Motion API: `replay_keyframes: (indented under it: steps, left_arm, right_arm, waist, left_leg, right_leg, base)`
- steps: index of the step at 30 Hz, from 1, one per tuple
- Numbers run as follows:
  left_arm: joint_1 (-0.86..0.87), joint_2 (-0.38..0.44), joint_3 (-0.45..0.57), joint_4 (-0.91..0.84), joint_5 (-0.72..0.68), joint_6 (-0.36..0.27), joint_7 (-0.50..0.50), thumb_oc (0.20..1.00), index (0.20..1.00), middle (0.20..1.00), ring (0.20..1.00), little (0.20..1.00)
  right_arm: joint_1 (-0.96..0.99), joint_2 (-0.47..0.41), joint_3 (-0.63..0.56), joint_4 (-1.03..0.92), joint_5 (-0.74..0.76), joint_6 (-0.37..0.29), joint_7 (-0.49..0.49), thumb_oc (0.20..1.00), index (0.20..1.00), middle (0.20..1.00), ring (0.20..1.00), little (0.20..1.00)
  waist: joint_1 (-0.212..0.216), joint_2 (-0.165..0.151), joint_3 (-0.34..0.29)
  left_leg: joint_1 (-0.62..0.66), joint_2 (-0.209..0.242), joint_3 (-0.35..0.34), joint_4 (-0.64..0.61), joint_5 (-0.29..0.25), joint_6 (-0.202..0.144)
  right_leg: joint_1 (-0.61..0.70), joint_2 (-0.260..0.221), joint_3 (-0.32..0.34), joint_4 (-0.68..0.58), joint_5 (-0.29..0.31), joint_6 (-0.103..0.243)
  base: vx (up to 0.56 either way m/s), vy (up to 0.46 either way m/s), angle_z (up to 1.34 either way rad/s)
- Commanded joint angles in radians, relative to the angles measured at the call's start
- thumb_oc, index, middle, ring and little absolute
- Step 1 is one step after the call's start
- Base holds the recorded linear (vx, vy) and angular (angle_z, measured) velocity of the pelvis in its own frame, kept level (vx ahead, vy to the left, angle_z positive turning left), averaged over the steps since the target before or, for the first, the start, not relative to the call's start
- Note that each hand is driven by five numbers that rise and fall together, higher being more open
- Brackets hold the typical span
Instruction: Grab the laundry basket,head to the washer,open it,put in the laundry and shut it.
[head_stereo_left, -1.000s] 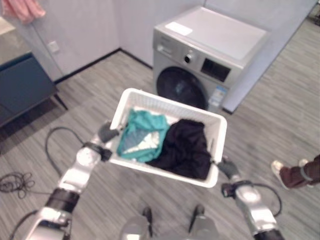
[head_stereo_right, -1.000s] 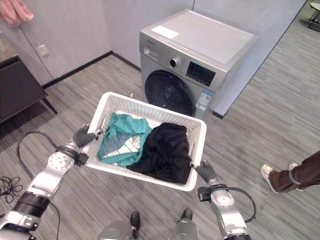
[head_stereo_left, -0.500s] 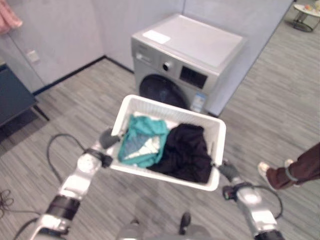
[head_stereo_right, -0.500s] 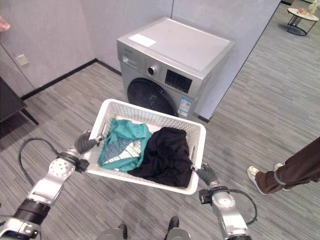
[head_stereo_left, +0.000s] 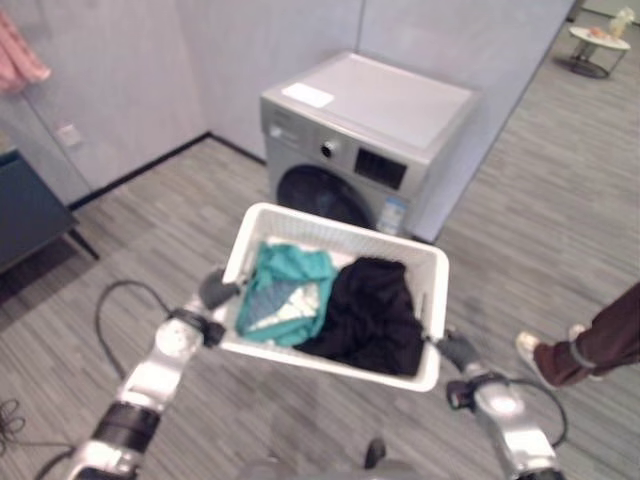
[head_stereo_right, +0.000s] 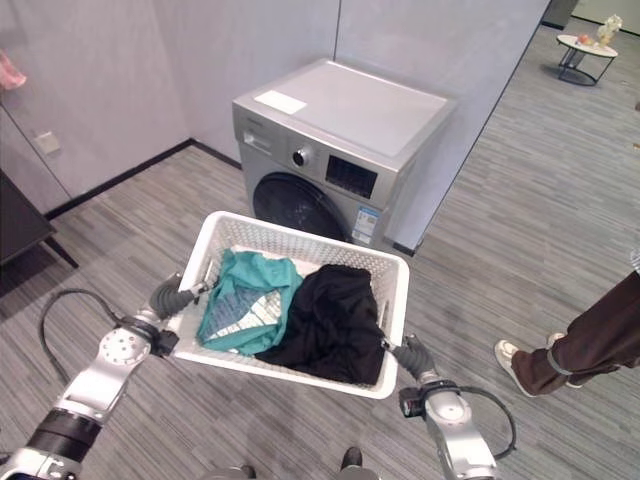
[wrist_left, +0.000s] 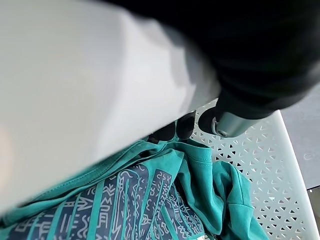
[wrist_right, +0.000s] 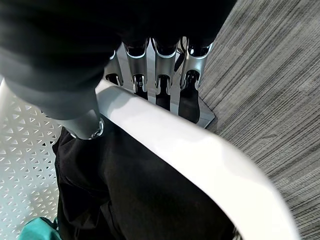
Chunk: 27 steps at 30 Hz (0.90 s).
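The robot holds the white laundry basket (head_stereo_right: 392, 315) up off the floor between its two hands, one at each short end. The left hand (head_stereo_right: 172, 297) grips the basket's left rim, its fingers (wrist_left: 176, 129) curled over the edge and its thumb tucked inside against the perforated wall. The right hand (head_stereo_right: 413, 355) clamps the right rim the same way: its fingers (wrist_right: 160, 65) wrap the outside of the white edge while the thumb presses from the inside.

The basket's long axis runs from one hand to the other, across the robot's front, turned a little so that the left-hand end sits slightly farther off than the right-hand end. Its long far side faces the machine ahead.

Inside, just beside the left hand, lies a teal patterned garment (head_stereo_right: 245, 300), bunched against the wall the thumb rests on. Next to the right hand a black garment (head_stereo_right: 335, 320) is heaped, touching the teal one in the middle and rising near the rim under the right thumb.

Beyond the basket's far edge stands the silver washer (head_stereo_right: 340, 140), its round dark door (head_stereo_right: 300, 208) closed and facing the basket, a white sheet (head_stereo_right: 280, 101) lying on its flat top.

Off past the right hand, a person's leg (head_stereo_right: 590, 335) in brown trousers and a pale shoe stands on the grey striped floor (head_stereo_right: 520, 230). Far behind, a small round table (head_stereo_right: 585, 50) sits in the corner.
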Motion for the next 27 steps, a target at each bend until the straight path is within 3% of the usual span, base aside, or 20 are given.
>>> replay_keyframes:
  steps: [1, 16, 27]
  left_arm:
    - [-0.053, 0.055, 0.119, 0.008, 0.013, -0.065, 0.029, 0.200, 0.200, 0.200, 0.200, 0.200]
    - [-0.041, 0.070, 0.139, 0.009, 0.002, -0.064, 0.030, 0.200, 0.200, 0.200, 0.200, 0.200]
    - [-0.017, 0.100, 0.176, 0.000, -0.006, -0.067, 0.030, 0.200, 0.200, 0.200, 0.200, 0.200]
  right_arm:
    - [-0.006, -0.094, -0.154, -0.020, 0.018, -0.088, -0.034, 0.200, 0.200, 0.200, 0.200, 0.200]
    - [0.010, -0.085, -0.168, -0.014, 0.005, -0.079, -0.028, 0.200, 0.200, 0.200, 0.200, 0.200]
    - [-0.001, -0.082, -0.161, -0.010, 0.020, -0.077, -0.021, 0.200, 0.200, 0.200, 0.200, 0.200]
  waist:
    - [0.012, 0.034, -0.053]
    - [0.004, 0.041, -0.052]
    - [0.011, 0.034, -0.035]
  left_leg:
    - [-0.047, -0.049, -0.009, 0.010, -0.014, 0.088]
    - [-0.039, -0.058, -0.001, -0.002, -0.013, 0.094]
    - [-0.039, -0.061, -0.016, -0.020, 0.003, 0.105]
  right_leg:
    - [0.057, -0.066, -0.027, 0.057, -0.063, 0.095]
    - [0.052, -0.079, -0.028, 0.062, -0.044, 0.103]
    - [0.010, -0.062, 0.022, 0.078, -0.024, 0.103]
  base:
    - [0.00, 0.000, 0.00]
    - [0.00, 0.000, 0.00]
    - [-0.05, 0.006, -0.02]
